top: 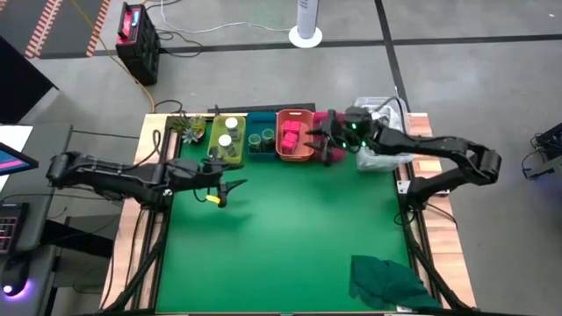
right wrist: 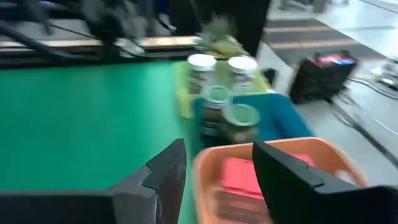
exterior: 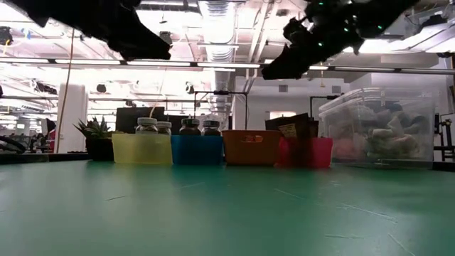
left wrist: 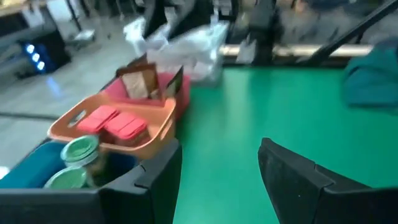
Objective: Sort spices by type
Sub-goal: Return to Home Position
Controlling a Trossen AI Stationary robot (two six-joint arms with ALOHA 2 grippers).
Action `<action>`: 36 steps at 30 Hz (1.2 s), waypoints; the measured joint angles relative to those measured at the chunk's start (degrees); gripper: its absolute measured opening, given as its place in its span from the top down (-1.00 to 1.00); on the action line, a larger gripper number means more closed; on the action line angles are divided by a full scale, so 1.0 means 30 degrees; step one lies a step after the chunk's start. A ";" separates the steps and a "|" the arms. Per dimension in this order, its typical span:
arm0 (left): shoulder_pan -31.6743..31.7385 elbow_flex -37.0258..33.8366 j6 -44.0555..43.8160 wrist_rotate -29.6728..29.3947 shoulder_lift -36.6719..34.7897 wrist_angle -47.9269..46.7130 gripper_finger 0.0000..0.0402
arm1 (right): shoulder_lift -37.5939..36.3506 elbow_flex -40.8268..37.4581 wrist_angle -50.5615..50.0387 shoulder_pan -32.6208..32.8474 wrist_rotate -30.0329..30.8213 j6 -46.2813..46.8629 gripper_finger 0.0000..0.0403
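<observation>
right gripper [top: 318,140] hangs above the far row of bins, over the join between the orange bin [exterior: 251,147] and the pink bin [exterior: 306,152]; its fingers [right wrist: 165,180] stand apart with nothing between them. left gripper [top: 224,186] hovers over bare table [top: 290,237] near the yellow bin [exterior: 142,149], on its table-centre side, likewise spread and empty.

location of the spices: white-capped jars [right wrist: 202,63] stand upright in the yellow bin; green jars [right wrist: 241,116] stand upright in the blue bin [exterior: 197,150]; pink-red packets [left wrist: 118,122] lie flat in the orange bin; brown packs [left wrist: 142,81] stand on edge in the pink bin, tops above its rim. no spice shows loose on the table, so sorting appears complete.

handling (estimated):
- jars: rigid, probably glass, fairly heavy, smooth-sided, breakable if dropped. approach from above and close across the body just under the cap; a hold on the cap alone may slip. jars stand close together, so lower one finger between jar and bin wall.
- pink-red packets: light, boxy, slightly yielding. pinch across the narrow sides with low force.
- brown packs: thin, light, soft; they crumple. pinch the exposed upper edge.

in the low view the right gripper hangs well clear of the bin tops, so withdrawal should not disturb the contents.
</observation>
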 joint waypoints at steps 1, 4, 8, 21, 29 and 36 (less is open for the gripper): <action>0.0053 -0.0597 -0.0013 0.0198 -0.0314 0.0823 0.00 | -0.0181 -0.0663 0.0895 0.0052 -0.0306 0.0241 -0.05; 0.0156 -0.2183 0.0453 -0.0430 -0.1224 0.2713 0.00 | -0.0674 -0.2698 0.4104 0.0092 -0.0694 0.1041 -0.05; 0.0184 -0.3291 0.0539 -0.3322 -0.2053 0.3371 0.00 | -0.2216 -0.4898 0.4312 0.0203 -0.0707 0.2728 -0.05; -0.0052 -0.3311 -0.0465 -0.3652 -0.2811 0.1883 0.00 | -0.8549 -1.1880 1.0195 -0.0308 0.0354 0.4281 -0.05; -0.0224 -0.3311 -0.0405 -0.3630 -0.3629 0.1919 0.00 | -1.2127 -1.3099 0.8012 -0.0366 0.0258 0.4053 -0.05; 0.0111 -0.3304 0.1453 -0.3984 -0.4013 0.2137 0.00 | -1.3866 -1.3925 0.7787 -0.0479 0.0262 0.4632 -0.05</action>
